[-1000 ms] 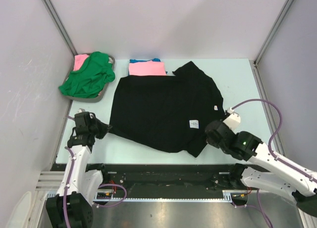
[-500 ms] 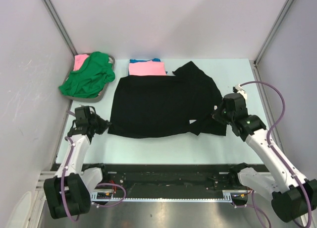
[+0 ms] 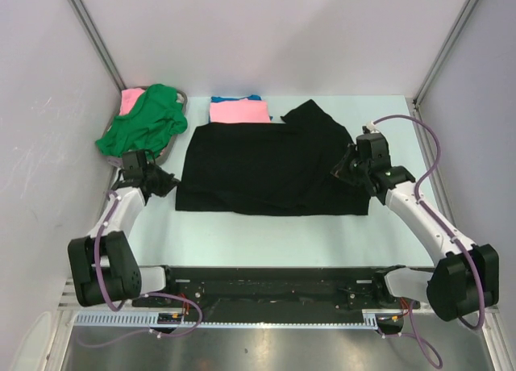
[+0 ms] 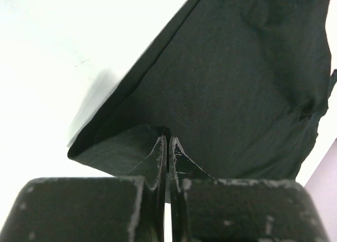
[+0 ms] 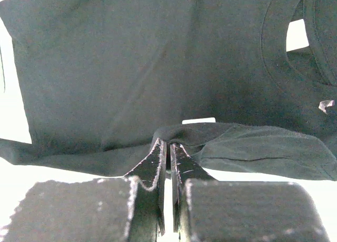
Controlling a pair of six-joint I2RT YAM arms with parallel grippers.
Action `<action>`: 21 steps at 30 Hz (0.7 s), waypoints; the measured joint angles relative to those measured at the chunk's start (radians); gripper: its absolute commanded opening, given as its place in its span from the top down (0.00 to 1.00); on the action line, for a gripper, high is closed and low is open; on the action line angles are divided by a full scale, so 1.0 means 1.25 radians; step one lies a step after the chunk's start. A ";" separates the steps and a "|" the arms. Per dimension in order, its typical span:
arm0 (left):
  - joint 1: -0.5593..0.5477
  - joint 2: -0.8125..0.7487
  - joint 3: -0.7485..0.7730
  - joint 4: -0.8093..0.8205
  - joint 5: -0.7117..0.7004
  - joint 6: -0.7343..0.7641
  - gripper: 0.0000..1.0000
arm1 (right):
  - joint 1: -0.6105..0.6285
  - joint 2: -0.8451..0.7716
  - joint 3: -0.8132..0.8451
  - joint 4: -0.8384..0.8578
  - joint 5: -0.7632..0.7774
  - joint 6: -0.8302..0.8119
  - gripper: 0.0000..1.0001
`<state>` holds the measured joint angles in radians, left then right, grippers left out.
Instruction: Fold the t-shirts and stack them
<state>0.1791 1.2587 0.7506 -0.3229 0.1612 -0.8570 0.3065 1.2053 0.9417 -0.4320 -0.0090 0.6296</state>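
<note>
Grey tray (image 3: 185, 105) on pale table (image 3: 242, 242), far-left corner.

black t-shirt (image 3: 258, 165) | near half folded back | left hand (image 3: 171, 184), right hand (image 3: 339, 171) moved away from bases

No writing, brand or number can be read anywhere. The black t-shirt (image 5: 131, 68) carries a small white label (image 5: 199, 120), which shows only as a blank strip. A tiny white tag (image 5: 326, 104) by its collar is too small to show any marks.
</note>
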 measured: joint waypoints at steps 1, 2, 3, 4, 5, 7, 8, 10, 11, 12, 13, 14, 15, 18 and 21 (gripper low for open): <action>0.000 0.015 0.004 0.004 0.000 0.000 1.00 | -0.005 0.009 0.002 0.007 -0.002 -0.002 1.00; 0.000 0.031 0.007 0.009 0.000 0.000 1.00 | -0.010 0.018 0.003 0.014 -0.007 -0.002 1.00; 0.000 0.048 0.009 0.014 0.001 0.000 1.00 | -0.016 0.028 0.005 0.019 -0.010 -0.003 1.00; 0.000 0.063 0.010 0.021 0.002 0.000 1.00 | -0.022 0.039 0.009 0.023 -0.015 -0.003 1.00; 0.000 0.075 0.010 0.025 0.002 0.000 1.00 | -0.026 0.050 0.013 0.027 -0.017 -0.003 1.00; -0.002 0.102 0.012 0.030 0.002 0.000 1.00 | -0.035 0.076 0.022 0.040 -0.023 -0.003 1.00; -0.004 0.114 0.014 0.034 0.002 0.000 1.00 | -0.039 0.088 0.027 0.045 -0.025 -0.003 1.00; -0.008 0.132 0.019 0.042 0.002 0.000 1.00 | -0.045 0.111 0.036 0.054 -0.029 -0.003 1.00; -0.009 0.140 0.023 0.044 0.002 0.000 1.00 | -0.049 0.121 0.041 0.056 -0.031 -0.003 1.00; -0.011 0.144 0.026 0.045 0.002 0.000 1.00 | -0.053 0.133 0.049 0.059 -0.034 -0.003 1.00; -0.011 0.149 0.030 0.048 0.002 0.000 1.00 | -0.056 0.145 0.058 0.062 -0.036 -0.003 1.00; -0.013 0.153 0.036 0.048 0.001 -0.001 1.00 | -0.060 0.158 0.068 0.065 -0.037 -0.003 1.00; -0.013 0.156 0.040 0.049 0.000 -0.001 1.00 | -0.063 0.170 0.077 0.069 -0.039 -0.003 1.00; -0.014 0.172 0.069 0.046 0.000 -0.004 1.00 | -0.072 0.202 0.104 0.081 -0.047 -0.002 1.00; -0.016 0.190 0.099 0.047 -0.001 -0.005 1.00 | -0.076 0.245 0.136 0.094 -0.056 -0.002 1.00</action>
<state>0.1593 1.4967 0.8745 -0.2642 0.1600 -0.8639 0.2119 1.5112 1.1110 -0.3145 -0.0792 0.6273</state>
